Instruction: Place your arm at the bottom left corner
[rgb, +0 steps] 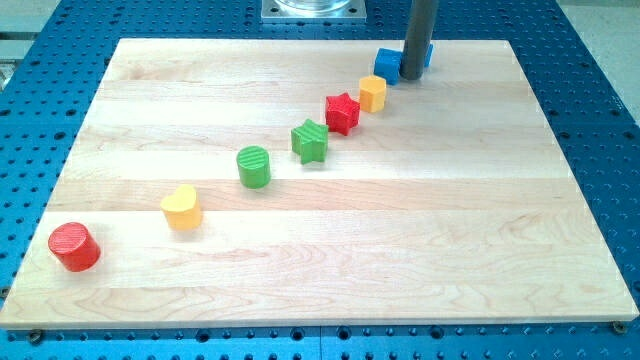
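My rod comes down from the view's top and my tip (412, 77) rests on the wooden board (320, 270) near its top edge, right of centre. It touches or nearly touches a blue block (388, 63), with another bit of blue (429, 55) showing behind the rod. A diagonal line of blocks runs down to the view's lower left: a yellow block (373, 93), a red star (342, 113), a green star (310, 141), a green cylinder (254, 166), a yellow heart (182, 207) and a red cylinder (74, 246). The red cylinder lies nearest the bottom left corner.
The board lies on a blue perforated table (590, 60). A metal mounting plate (313, 10) sits at the view's top centre.
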